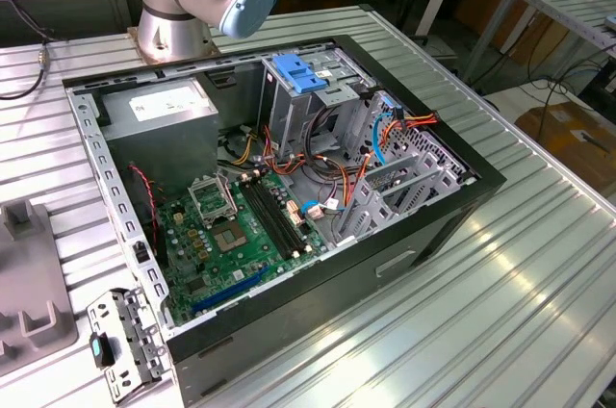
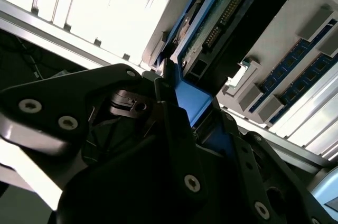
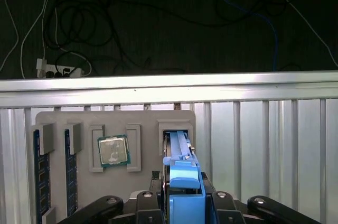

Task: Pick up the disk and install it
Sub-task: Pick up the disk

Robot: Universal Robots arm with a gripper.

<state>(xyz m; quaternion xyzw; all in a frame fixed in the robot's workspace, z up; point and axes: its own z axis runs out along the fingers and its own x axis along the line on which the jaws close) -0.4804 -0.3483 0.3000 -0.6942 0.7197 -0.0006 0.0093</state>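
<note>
Over the grey holder [image 3: 105, 121] on the table [image 3: 264, 129], the claw [image 3: 184, 198] grips the disk [image 3: 178, 150] by its blue rails, on edge at a slot beside a chip [image 3: 113, 151], while the exterior view adds the open computer case [image 1: 385, 264].

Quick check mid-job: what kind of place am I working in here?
Most likely a robotics lab bench set up for PC assembly: an open computer case with its motherboard bared sits on a slotted aluminium table, and a grey parts tray holds a processor, memory sticks and the disk.
</note>
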